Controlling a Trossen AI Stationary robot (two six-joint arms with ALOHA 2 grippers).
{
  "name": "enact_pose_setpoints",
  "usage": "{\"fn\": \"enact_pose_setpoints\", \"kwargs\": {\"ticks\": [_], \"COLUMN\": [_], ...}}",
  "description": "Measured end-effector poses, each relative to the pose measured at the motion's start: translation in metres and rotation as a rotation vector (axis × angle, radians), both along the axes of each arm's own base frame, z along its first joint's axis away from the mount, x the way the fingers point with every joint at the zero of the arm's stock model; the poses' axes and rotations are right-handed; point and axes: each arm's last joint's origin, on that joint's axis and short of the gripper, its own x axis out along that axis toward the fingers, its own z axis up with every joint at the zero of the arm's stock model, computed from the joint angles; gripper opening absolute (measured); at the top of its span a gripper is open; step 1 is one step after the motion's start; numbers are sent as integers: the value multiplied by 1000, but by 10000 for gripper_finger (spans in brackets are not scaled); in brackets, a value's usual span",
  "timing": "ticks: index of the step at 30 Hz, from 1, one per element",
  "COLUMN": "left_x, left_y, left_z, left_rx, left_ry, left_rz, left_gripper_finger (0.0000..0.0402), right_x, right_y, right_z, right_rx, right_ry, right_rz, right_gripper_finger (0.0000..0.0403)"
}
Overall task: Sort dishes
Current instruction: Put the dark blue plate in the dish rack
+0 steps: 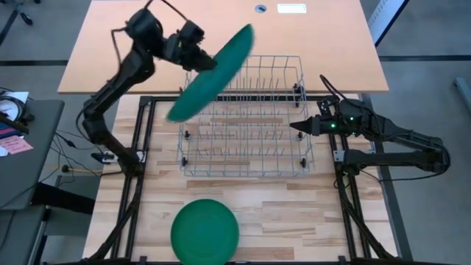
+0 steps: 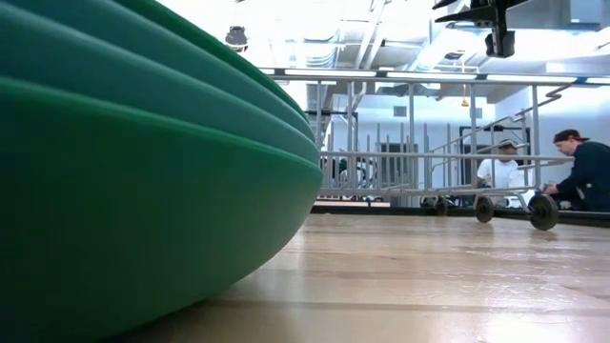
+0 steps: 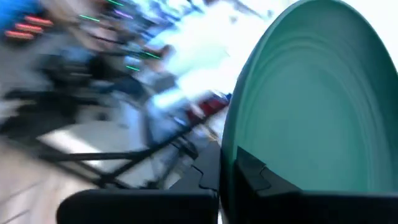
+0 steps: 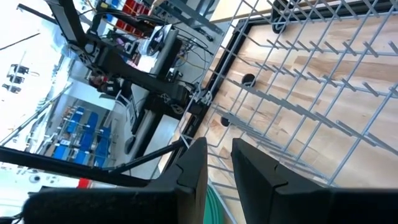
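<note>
I have the left gripper [image 1: 202, 60] clamped tight on the rim of a round teal plastic plate [image 1: 212, 73], its fingers pinched shut on the edge. The plate hangs tilted in the air, extending away from the fingers over the left end of the grey wire dish rack [image 1: 246, 118], clear of the wooden table [image 1: 294, 213]. In the left wrist view I see the plate's ridged face [image 3: 311, 106] rising straight up from the dark fingers [image 3: 249, 174].

My right gripper [image 1: 298, 128] waits at the right end of the rack, above its side wire. Its fingers [image 4: 193, 168] stand a narrow gap apart with nothing between them; the rack's tines [image 4: 311, 93] lie below the fingertips.

A stack of round dark green plastic plates [image 1: 204, 230] lies flat on the table near the front edge, well apart from both grippers; it fills the low view's left side [image 2: 124, 181].
</note>
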Motion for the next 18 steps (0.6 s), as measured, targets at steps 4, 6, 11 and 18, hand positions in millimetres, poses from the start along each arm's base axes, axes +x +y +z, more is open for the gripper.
{"fn": "enact_pose_setpoints", "kwargs": {"ticks": [4, 6, 11, 18], "left_x": [21, 33, 65, 93], "left_y": [4, 8, 15, 14], "left_z": [0, -6, -26, -57], "left_rx": [9, -6, -47, -157], "left_ry": [-116, -159, -266, -476], "left_rz": [-93, -111, -119, -204], "left_gripper_finger": [2, 2, 2, 2], "right_x": [0, 0, 0, 0], "right_y": [0, 0, 0, 3], "right_z": [0, 0, 0, 0], "right_rx": [0, 2, 13, 19], "right_ry": [0, 0, -3, -7], "right_rz": [1, 5, 8, 22], "right_gripper_finger": [80, 80, 80, 80]}}
